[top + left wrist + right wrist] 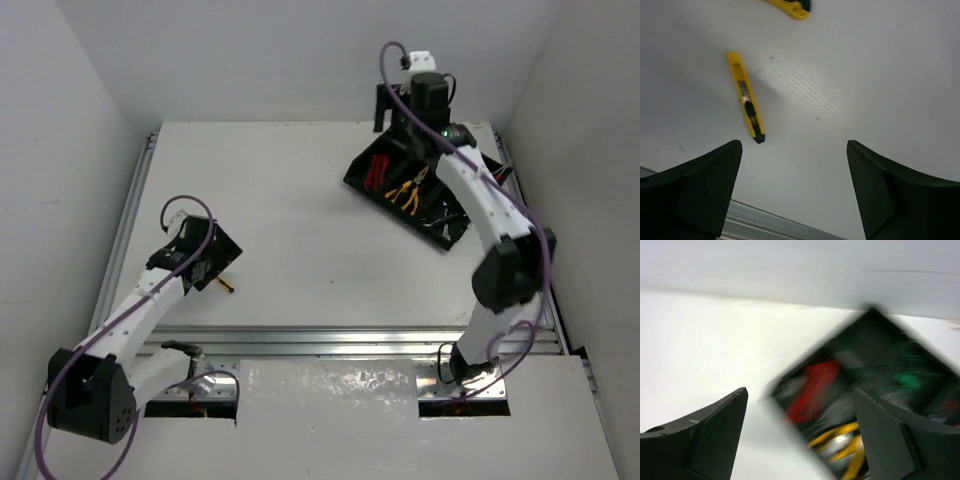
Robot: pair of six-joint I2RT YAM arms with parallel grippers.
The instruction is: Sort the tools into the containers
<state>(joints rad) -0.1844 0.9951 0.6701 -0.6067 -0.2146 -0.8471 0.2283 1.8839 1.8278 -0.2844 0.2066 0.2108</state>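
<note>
The cutter, a slim yellow snap-off knife with a black tip, lies flat on the table. In the left wrist view its long axis runs from about 11 o'clock to 5 o'clock, black end at 5. It looks light and stiff, a hard plastic shell with smooth sides that could slip or skate away under a glancing touch. Because it sits so low, the fingers probably have to reach almost to the table to catch it. The best hold seems to be across its narrow width near the middle, by the slider, with the jaws turned square to its length. Whether any blade is out I cannot tell, so the black end is best left alone.

A second yellow tool is cut off at the 12 o'clock edge of that view, apart from the cutter.

The left gripper hangs above the table with jaws wide apart and nothing in them. The cutter lies at about 10 o'clock from it, not between the fingers.

In the top view the tray sits at about 2 o'clock on the table, well apart from the cutter, with yellow pliers and red pliers inside. The right gripper is over it, jaws spread and empty, in a blurred view.
</note>
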